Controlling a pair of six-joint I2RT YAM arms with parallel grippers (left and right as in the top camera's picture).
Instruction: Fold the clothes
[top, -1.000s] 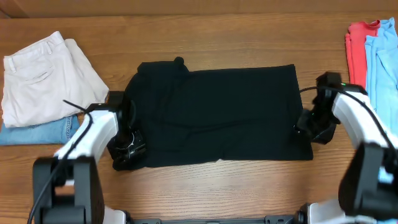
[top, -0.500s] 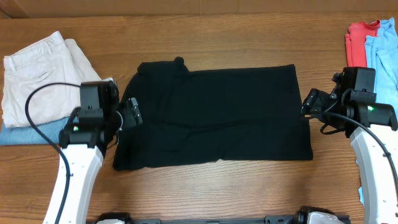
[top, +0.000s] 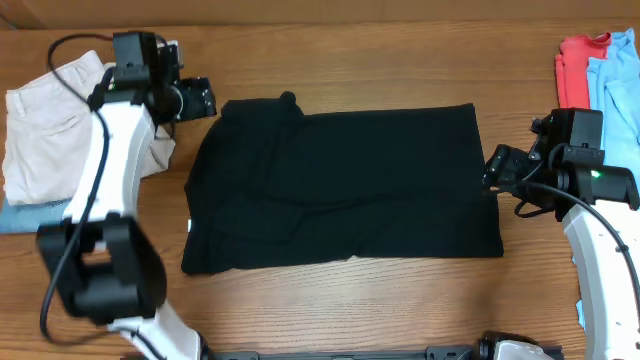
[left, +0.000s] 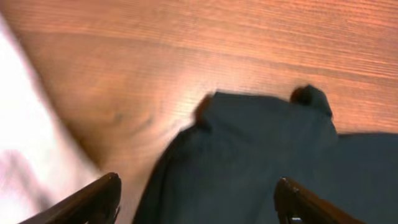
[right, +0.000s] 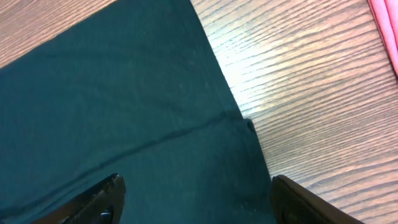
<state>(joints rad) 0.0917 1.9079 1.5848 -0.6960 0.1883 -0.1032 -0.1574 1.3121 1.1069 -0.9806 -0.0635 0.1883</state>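
The black shirt (top: 350, 185) lies spread flat across the middle of the table, folded to a wide rectangle with a small bump at its far-left corner. My left gripper (top: 205, 100) hovers open at that far-left corner. In the left wrist view the shirt (left: 261, 162) fills the space between and beyond the left gripper (left: 199, 193), whose fingers hold nothing. My right gripper (top: 492, 168) stands open at the shirt's right edge. The right wrist view shows the right gripper (right: 199, 190) over the shirt's (right: 124, 106) right border, with nothing gripped.
Cream-white trousers (top: 70, 125) lie on blue jeans (top: 40, 215) at the left, close to the left arm. A red garment (top: 572, 85) and a light-blue one (top: 615, 100) lie at the far right. Bare wood runs along the front edge.
Both grippers have opened and let go of the shirt. The left arm has swung from the shirt's near-left corner up to its far-left corner. The right gripper rose slightly, then stayed.
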